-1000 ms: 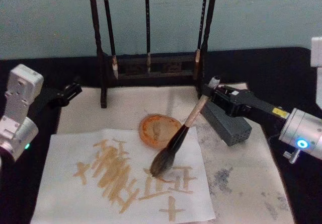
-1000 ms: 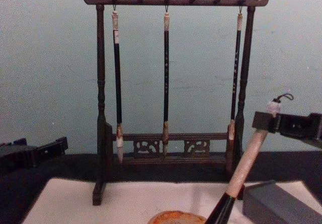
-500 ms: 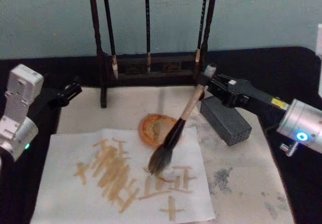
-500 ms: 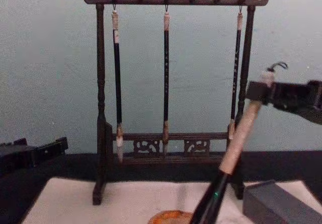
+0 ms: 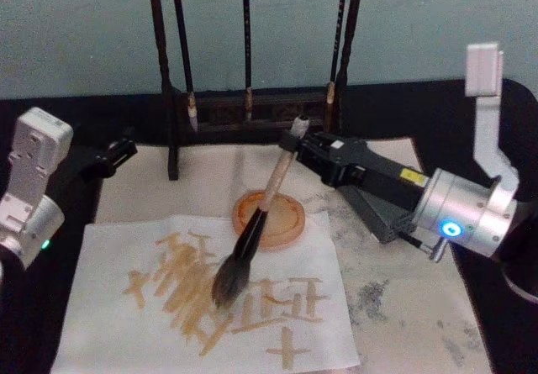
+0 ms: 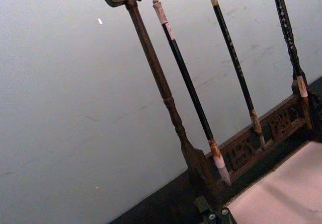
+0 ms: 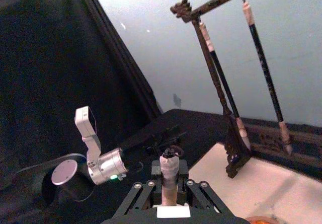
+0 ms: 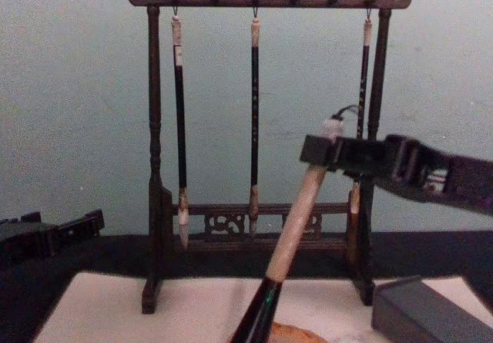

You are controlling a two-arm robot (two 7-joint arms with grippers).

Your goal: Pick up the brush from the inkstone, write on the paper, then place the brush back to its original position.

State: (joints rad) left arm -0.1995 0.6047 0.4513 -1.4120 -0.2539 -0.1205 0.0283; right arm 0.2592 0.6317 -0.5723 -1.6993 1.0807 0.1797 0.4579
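My right gripper [image 5: 295, 144] is shut on the pale upper handle of the brush [image 5: 252, 227], just below its end loop. The brush slants down to the left, over the orange dish. Its bushy head [image 5: 228, 282] sits low over the middle of the paper [image 5: 101, 323], among brown strokes; I cannot tell if it touches. In the chest view the gripper [image 8: 323, 153] holds the brush [image 8: 296, 223] in front of the rack. The right wrist view shows the handle end [image 7: 169, 164]. The dark grey inkstone [image 5: 380, 219] lies partly behind my right arm. My left gripper [image 5: 116, 153] is parked, open, left of the mat.
A wooden rack [image 5: 172, 97] with three slim hanging brushes stands at the back of the pale mat [image 5: 403, 307]. A round orange dish [image 5: 282, 223] sits between rack and paper. The inkstone [image 8: 420, 312] shows low on the right in the chest view.
My right gripper has carried the brush to the left, away from the inkstone. The bristle head has moved from the right-hand strokes to the middle of the paper. The left arm has stayed still.
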